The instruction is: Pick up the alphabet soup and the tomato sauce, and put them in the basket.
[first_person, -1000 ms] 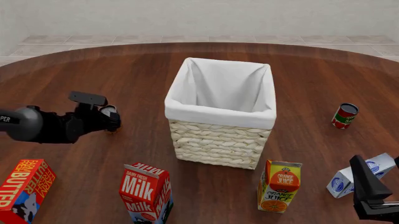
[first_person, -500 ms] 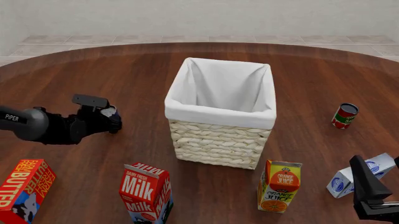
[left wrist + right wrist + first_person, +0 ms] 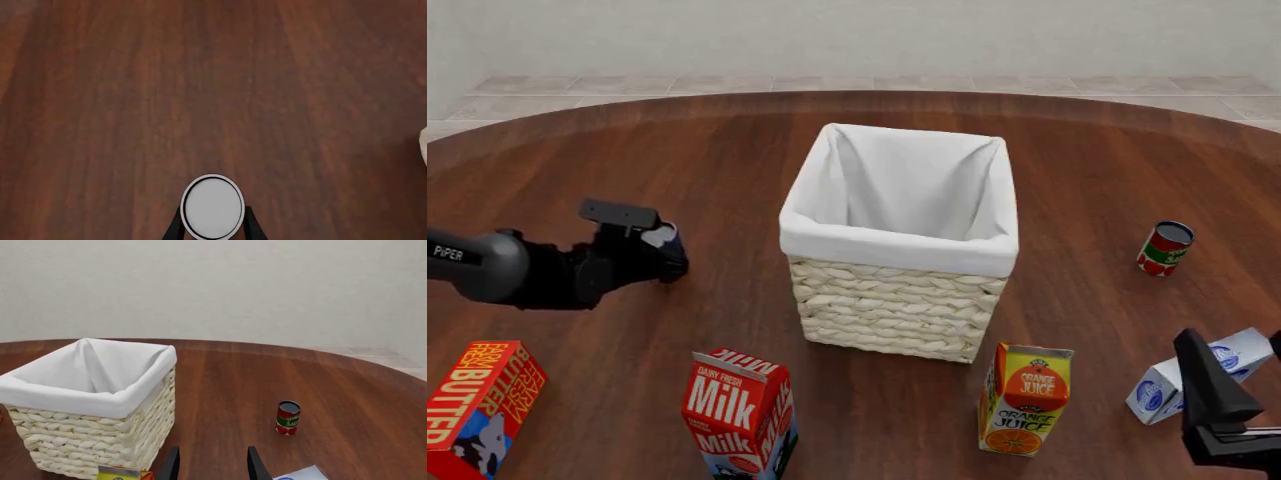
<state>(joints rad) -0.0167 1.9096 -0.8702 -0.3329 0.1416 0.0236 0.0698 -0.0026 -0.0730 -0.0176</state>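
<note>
Even, soft, bright light throughout; no clear source direction. Renders sharp edge to edge, no blur, grain or lens distortion. Table (image 3: 1094, 180) has a faint sheen, no hard glare. Shadows weak: slight darkening at the basket (image 3: 894, 300) base and inside its white liner folds. Alphabet soup (image 3: 213, 206) top is flat pale grey, w/o highlight.

Round dark wood table (image 3: 627, 150); beige tiled floor (image 3: 827, 84); plain off-white wall (image 3: 854, 35).

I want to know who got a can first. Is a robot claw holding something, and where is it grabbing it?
Yes. The left claw grips the alphabet soup by its sides, one finger on each side. The right claw is open and holds nothing.
</note>
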